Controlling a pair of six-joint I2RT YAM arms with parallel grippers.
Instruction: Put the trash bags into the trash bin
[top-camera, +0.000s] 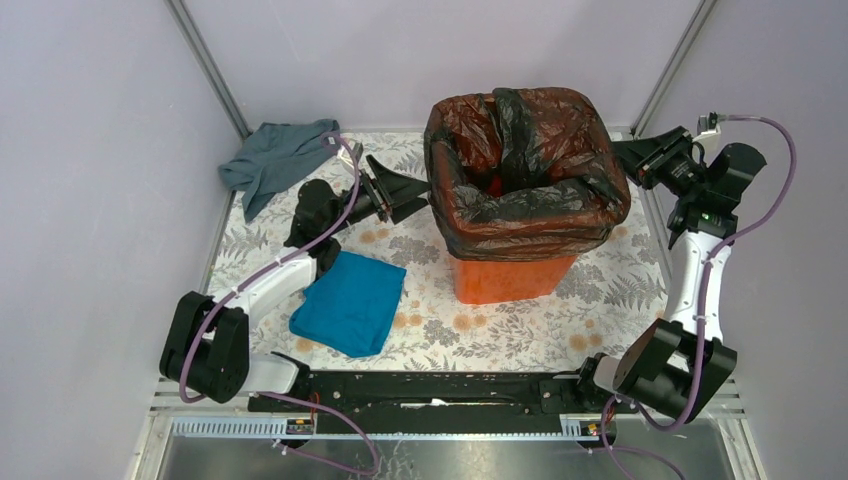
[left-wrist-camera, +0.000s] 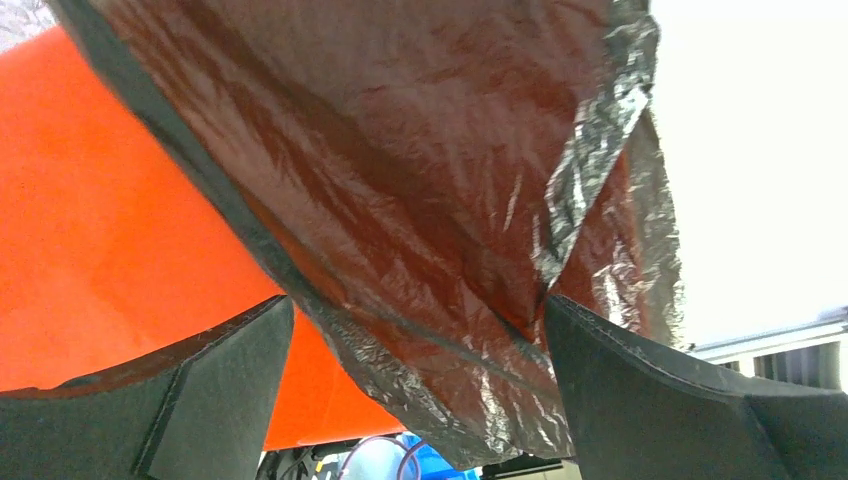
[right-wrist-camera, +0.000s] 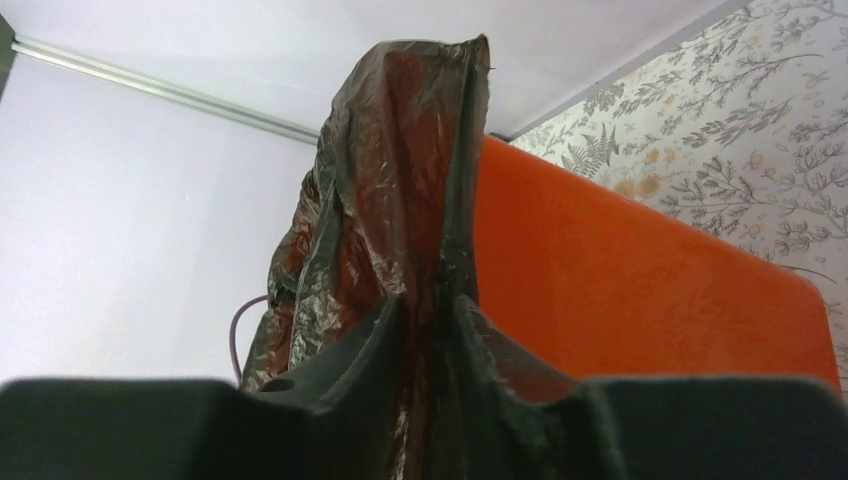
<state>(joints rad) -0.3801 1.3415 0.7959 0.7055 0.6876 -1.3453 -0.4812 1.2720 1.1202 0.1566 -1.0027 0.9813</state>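
A table covered with a white floral-patterned cloth (top-camera: 500, 335) carries three things. A large bright orange square plastic trash bin (top-camera: 512, 278) is stood right of centre. A folded blue fabric piece (top-camera: 350, 302) is laid near left, and a crumpled grey garment (top-camera: 275, 160) in the far left corner.

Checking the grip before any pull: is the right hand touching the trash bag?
Touching. The right wrist view shows the right hand pinched shut on a fold of the trash bag, beside the orange bin.

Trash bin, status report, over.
Left gripper open at the trash bag hem. Right gripper shut on a bag fold. Bag draped over trash bin rim. Blue cloth, grey cloth lie left, apart.
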